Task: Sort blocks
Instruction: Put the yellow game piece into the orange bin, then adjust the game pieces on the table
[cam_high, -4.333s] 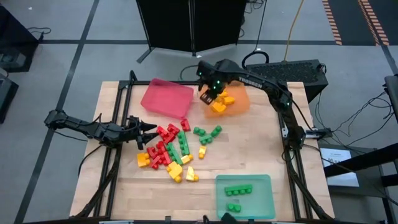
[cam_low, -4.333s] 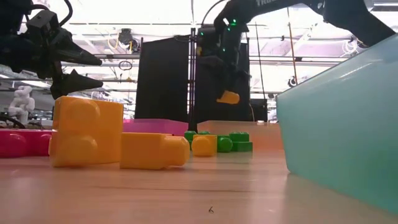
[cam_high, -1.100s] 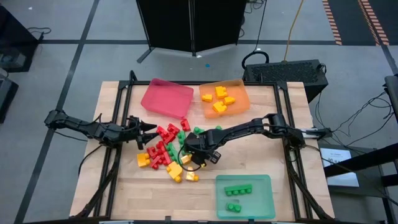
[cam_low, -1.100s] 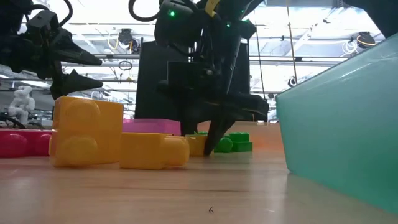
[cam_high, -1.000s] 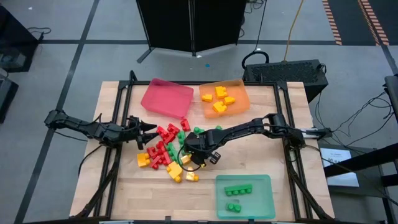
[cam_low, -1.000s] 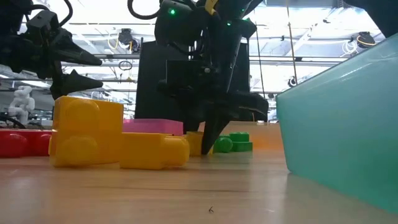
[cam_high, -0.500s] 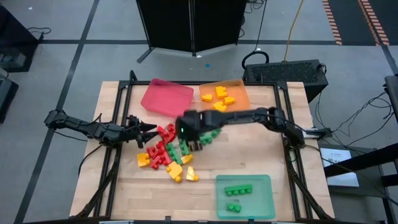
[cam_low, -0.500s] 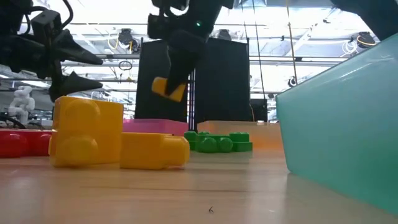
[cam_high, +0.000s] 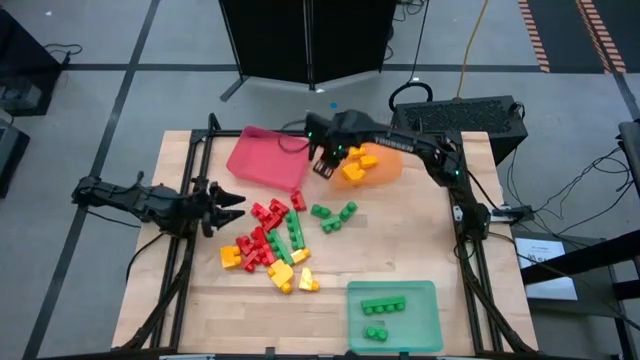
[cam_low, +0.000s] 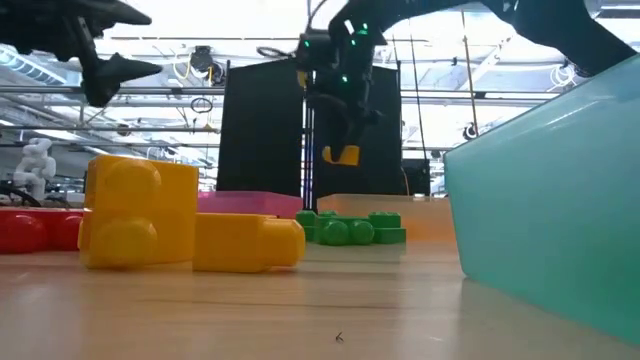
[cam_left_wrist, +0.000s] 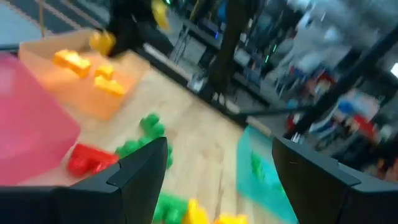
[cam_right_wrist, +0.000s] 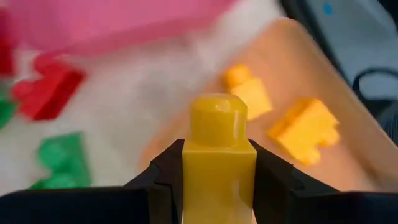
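the left gripper (cam_high: 228, 203) rises with its jaws wide, empty, near the blocks (cam_high: 270, 240) piled mid-table. the right gripper (cam_high: 325, 163) pinches a yellow block (cam_right_wrist: 217, 163) by the orange tray (cam_high: 392, 165), probably to drop it there.

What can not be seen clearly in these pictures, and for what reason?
- Pile of loose blocks: high view, too small and overlapping to count.
- Yellow block in the right gripper: right wrist view, its lower part is cut off by the edge.
- Orange tray: high view, the arm covers part of its contents.
- Left gripper: left wrist view, motion blur smears the table beyond the fingers.
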